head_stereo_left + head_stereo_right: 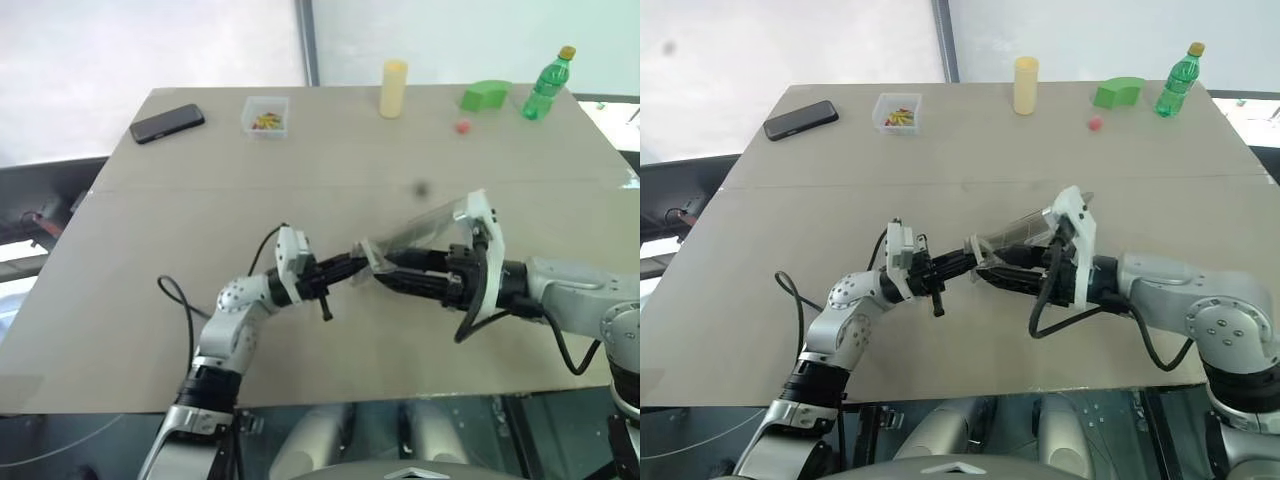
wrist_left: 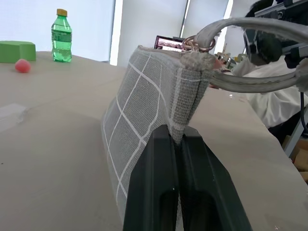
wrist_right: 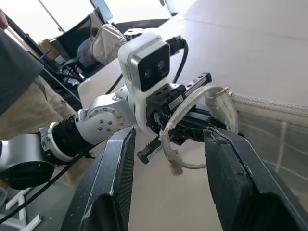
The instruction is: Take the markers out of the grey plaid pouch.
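Both arms meet over the middle of the table (image 1: 150, 240), pouch held in the air between them. Left gripper (image 2: 179, 144) clenched on 1 end of the grey plaid pouch (image 2: 144, 115); in the left wrist view the 2 black fingers (image 2: 154, 183) pinch the seam just under the cord loop (image 2: 231, 48), fabric standing up edge-on above them. Right gripper (image 3: 168, 139) parted, its 2 fingers (image 3: 115, 178) spread either side of the loop end and gripping nothing that I can make out; the left gripper's camera block sits straight ahead in that view. From the head views the pouch (image 1: 420, 225) runs from the left fingertips up and back along the top of the right hand, clear of the tabletop. No markers visible; presumably inside, cannot confirm. Opening of the pouch not clearly seen, so which end is the mouth is uncertain. Judgement: step in hand is getting the right fingers into or onto the mouth. To do it well, keep the left pinch firm and steady so the fabric stays taut, bring the right fingers along the pouch edge rather than across the loop, which could snag a fingertip, and work over the table so anything sliding out lands on it
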Tool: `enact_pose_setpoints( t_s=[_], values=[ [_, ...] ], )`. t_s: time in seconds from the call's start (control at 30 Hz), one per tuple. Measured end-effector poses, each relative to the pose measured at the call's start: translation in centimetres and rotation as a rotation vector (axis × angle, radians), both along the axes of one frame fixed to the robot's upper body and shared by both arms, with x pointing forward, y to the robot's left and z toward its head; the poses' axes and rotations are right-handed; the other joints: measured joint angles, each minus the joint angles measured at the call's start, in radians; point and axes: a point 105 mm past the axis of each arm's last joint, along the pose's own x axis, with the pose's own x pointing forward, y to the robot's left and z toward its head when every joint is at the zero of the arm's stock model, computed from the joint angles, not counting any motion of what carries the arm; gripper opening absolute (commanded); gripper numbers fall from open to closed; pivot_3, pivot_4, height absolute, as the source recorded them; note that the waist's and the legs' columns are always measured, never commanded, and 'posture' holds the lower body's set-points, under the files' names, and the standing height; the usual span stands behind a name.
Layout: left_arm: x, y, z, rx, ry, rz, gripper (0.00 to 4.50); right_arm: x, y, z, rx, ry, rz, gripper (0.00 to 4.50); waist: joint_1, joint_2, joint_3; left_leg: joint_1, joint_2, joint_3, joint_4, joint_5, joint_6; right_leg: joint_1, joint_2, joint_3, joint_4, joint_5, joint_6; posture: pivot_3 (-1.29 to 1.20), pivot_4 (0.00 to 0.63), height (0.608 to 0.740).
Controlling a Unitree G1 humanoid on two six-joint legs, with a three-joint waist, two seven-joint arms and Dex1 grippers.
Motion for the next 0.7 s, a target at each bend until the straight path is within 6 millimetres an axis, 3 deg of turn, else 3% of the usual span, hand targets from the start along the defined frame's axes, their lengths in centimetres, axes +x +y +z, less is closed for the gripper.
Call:
enact_pose_setpoints(
  t_s=[0.1, 0.27, 0.4, 0.47, 0.7],
  values=[
    [-0.1, -0.1, 0.0, 0.001, -0.002, -0.001, 0.0, 0.0, 0.8, -0.4, 0.009, 0.028, 0.014, 2.26, 0.0, 0.0, 0.0, 0.0, 0.0, 0.0, 0.0, 0.0, 0.0, 0.0, 0.0, 0.0, 0.0, 0.0, 0.0, 0.0, 0.15, 0.74],
    [-0.1, -0.2, 0.0, -0.002, -0.004, -0.002, 0.0, -0.1, 1.5, -0.5, 0.007, 0.034, 0.038, 0.04, 0.001, 0.0, 0.0, 0.0, 0.0, 0.0, 0.0, 0.0, 0.0, 0.0, 0.0, 0.0, 0.0, 0.0, 0.0, 0.0, 0.15, 0.74],
    [-0.2, -0.2, 0.0, -0.005, -0.003, -0.003, 0.0, 0.0, 1.4, -0.6, -0.004, 0.033, 0.032, 0.04, 0.001, 0.0, 0.0, 0.0, 0.0, 0.0, 0.0, 0.0, 0.0, 0.0, 0.0, 0.0, 0.0, 0.0, 0.0, 0.0, 0.15, 0.74],
    [-0.2, -0.3, 0.1, -0.007, -0.006, -0.002, 0.0, 0.4, 0.3, -0.4, -0.024, 0.015, -0.007, 0.04, 0.003, 0.0, 0.0, 0.0, 0.0, 0.0, 0.0, 0.0, 0.0, 0.0, 0.0, 0.0, 0.0, 0.0, 0.0, 0.0, 0.15, 0.74],
    [-0.7, -0.8, 1.2, -0.009, -0.018, -0.004, 0.0, 4.4, -6.9, 1.3, -0.086, -0.097, -0.352, 0.04, 0.005, 0.0, 0.0, -0.001, 0.0, 0.0, 0.0, 0.0, 0.0, 0.0, 0.0, 0.0, 0.0, 0.0, 0.0, 0.0, 0.15, 0.74]
  ],
)
